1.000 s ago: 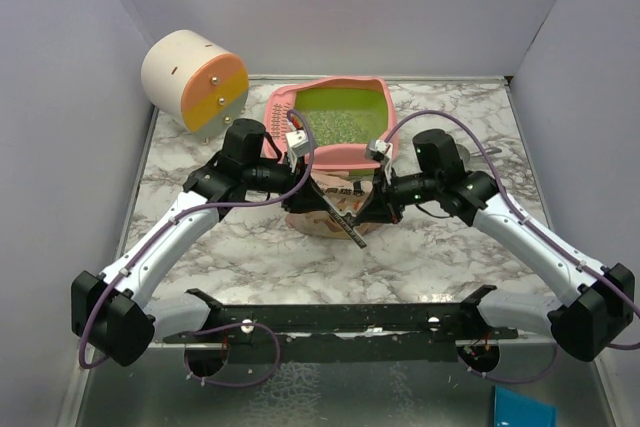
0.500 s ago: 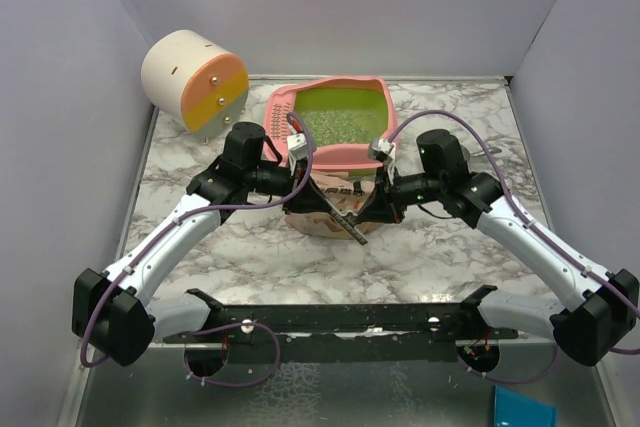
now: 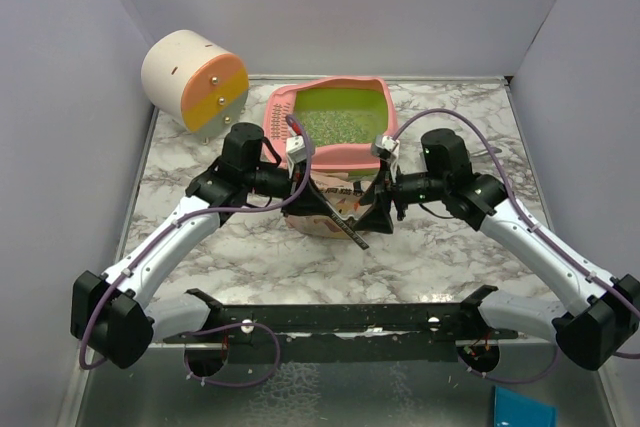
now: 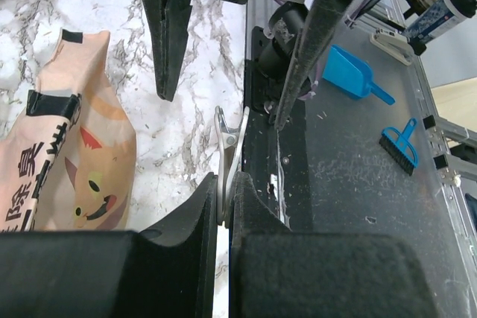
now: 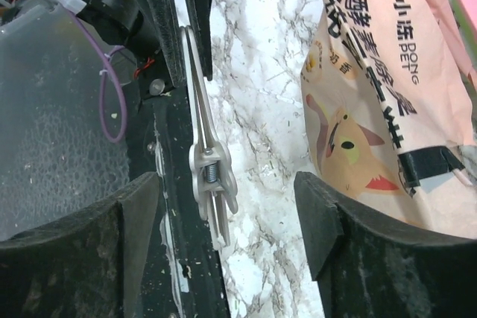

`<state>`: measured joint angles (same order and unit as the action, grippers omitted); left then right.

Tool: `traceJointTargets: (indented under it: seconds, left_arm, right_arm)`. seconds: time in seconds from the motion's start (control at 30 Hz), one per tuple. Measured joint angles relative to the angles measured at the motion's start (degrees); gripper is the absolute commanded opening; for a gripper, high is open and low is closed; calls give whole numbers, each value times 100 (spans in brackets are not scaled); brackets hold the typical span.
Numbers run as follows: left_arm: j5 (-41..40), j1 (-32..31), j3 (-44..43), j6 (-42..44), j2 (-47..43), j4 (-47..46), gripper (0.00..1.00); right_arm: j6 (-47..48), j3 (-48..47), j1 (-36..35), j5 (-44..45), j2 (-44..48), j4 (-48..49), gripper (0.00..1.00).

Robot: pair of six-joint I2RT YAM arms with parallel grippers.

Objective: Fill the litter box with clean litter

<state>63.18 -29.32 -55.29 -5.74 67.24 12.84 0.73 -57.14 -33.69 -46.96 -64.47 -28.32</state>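
The pouch (image 3: 320,225) blocks the litter box's (image 3: 345,155) near side; a metal tool lies rightward.

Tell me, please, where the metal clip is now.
In the left wrist view, the metal clip is pinched in the left gripper, right of the cat-printed pouch, facing the open right gripper.

The left arm (image 3: 170,237) reaches from its base at 7 o'clock toward 1 o'clock. At the elbow it bends, and the wrist points toward 4 o'clock. The right arm (image 3: 530,237) mirrors it, reaching from 5 o'clock toward 11 o'clock with the wrist turned toward 8 o'clock. The two meet tip to tip near the middle. The left gripper (image 4: 223,188) has its jaws pressed together on a thin metal clip (image 4: 227,135). The right gripper (image 5: 227,184) has its jaws wide apart, one on each side of the clip and clear of it.
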Motion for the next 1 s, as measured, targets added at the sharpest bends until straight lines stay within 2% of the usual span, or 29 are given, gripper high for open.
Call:
traceJointTargets:
  seconds: [0.23,0.37,0.47,0.57,0.6,0.73,0.83,0.87,1.0]
  left_arm:
    - [179,0,179,-238,-127,-463,0]
    - [203,0,197,-348,-133,-603,0]
    - [205,0,197,-382,-138,-664,0]
    - [184,11,199,-393,-140,-682,0]
    - [184,13,199,-398,-140,-682,0]
    - [-24,11,192,-271,-146,-573,23]
    - [-658,-4,96,-96,-149,-310,34]
    - [-1495,-31,-144,13,-146,-33,34]
    - [-2586,-35,-756,227,149,555,35]
  right_arm:
    - [-96,122,0,-461,15,466,55]
    - [-190,236,0,-686,-59,691,42]
    - [-221,238,0,-776,-133,761,14]
    - [-229,238,0,-817,-155,776,1]
    - [-229,238,0,-815,-153,776,1]
    - [-219,238,0,-595,-146,765,1]
    - [-236,238,-39,-31,-90,728,1]
    - [-85,238,-48,680,133,737,1]
    - [581,142,-42,1471,293,686,1]
